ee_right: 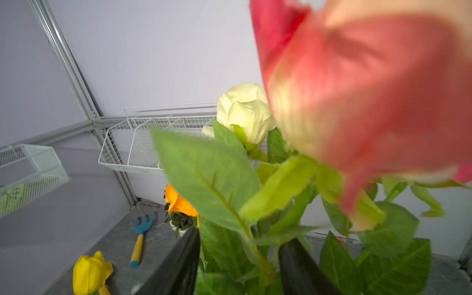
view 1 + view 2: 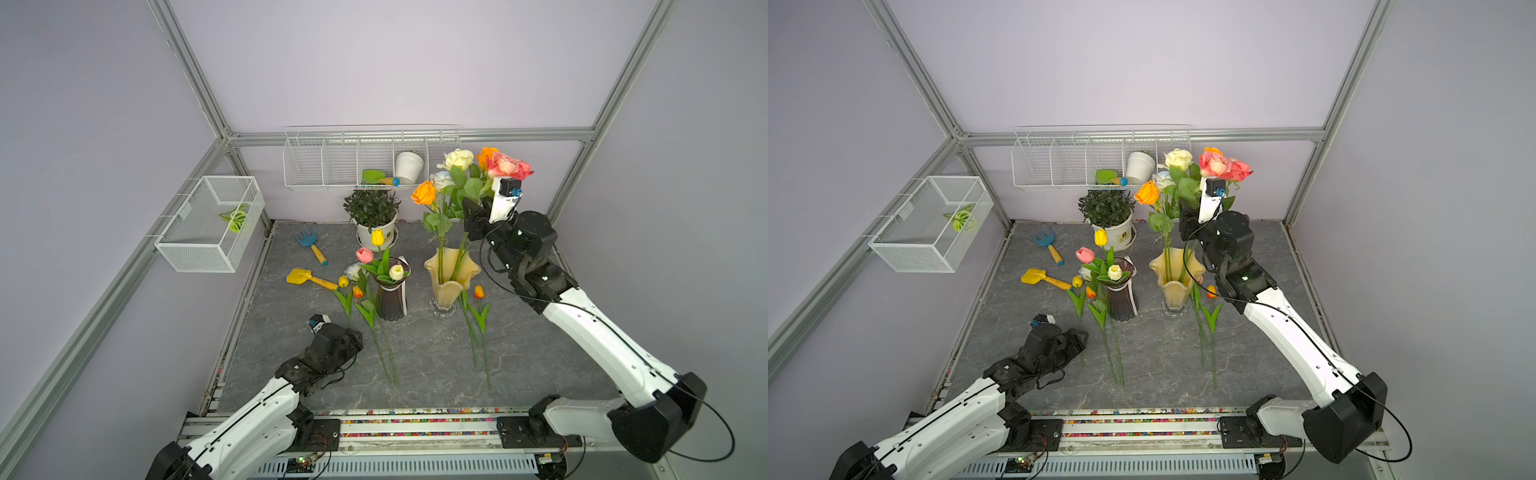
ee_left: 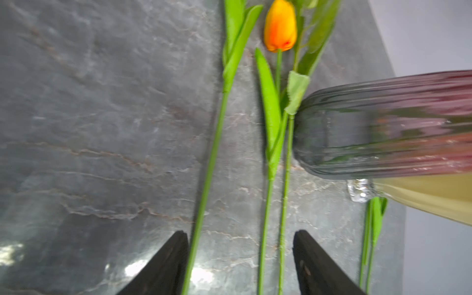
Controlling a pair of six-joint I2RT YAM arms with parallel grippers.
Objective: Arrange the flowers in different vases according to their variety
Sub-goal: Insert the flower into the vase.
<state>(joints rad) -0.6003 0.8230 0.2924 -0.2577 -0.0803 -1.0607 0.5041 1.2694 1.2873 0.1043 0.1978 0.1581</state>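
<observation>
Robot test cell, laboratory type. We list as evidence: aluminium frame [image 2: 519, 135] closing in plain lilac walls [image 2: 374, 62]; two white arms [image 2: 602, 336] mounted on a rail [image 2: 415, 428] at the edge of the worktop [image 2: 436, 374]; wire baskets [image 2: 324, 166] hung on the walls; staged props, namely flowers [image 2: 457, 160] and a toy rake [image 2: 309, 243].

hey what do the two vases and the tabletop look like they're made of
Purple vase: likely glass, with a glossy, ribbed, see-through wall tinted dark purple.
Yellow vase: probably glass too, with a milky, translucent body on a clear, sparkling foot.
Tabletop: grey veined stone or a stone-look laminate, smooth with soft glare. I cannot tell which.
</observation>
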